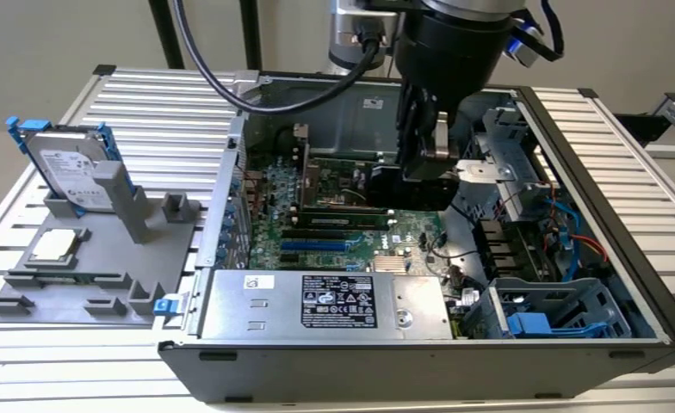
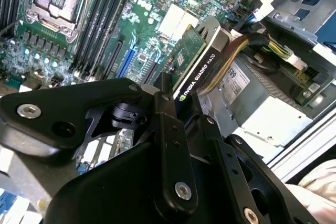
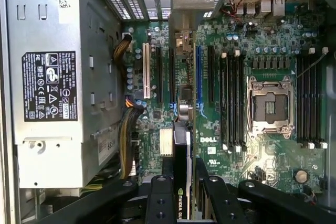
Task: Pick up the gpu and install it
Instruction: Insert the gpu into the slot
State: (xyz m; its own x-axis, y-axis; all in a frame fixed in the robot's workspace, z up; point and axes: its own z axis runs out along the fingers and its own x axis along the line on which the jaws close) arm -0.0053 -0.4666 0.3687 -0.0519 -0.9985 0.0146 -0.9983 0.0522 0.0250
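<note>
A robot arm reaches down into an open computer case (image 1: 613,292) on a ribbed tabletop (image 1: 142,103). Its pincer (image 3: 185,192) is pinching the gpu (image 3: 181,145) edge-on between its black fingers (image 3: 160,198), holding the card upright just above the motherboard (image 3: 262,40) and its expansion slots (image 3: 158,74). A hard drive (image 1: 73,172) stands in a grey holder outside the case, at the exterior view's left.

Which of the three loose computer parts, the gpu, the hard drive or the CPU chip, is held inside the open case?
The gpu, clamped in the gripper above the motherboard; the hard drive and CPU chip sit outside on the grey holder.
</note>
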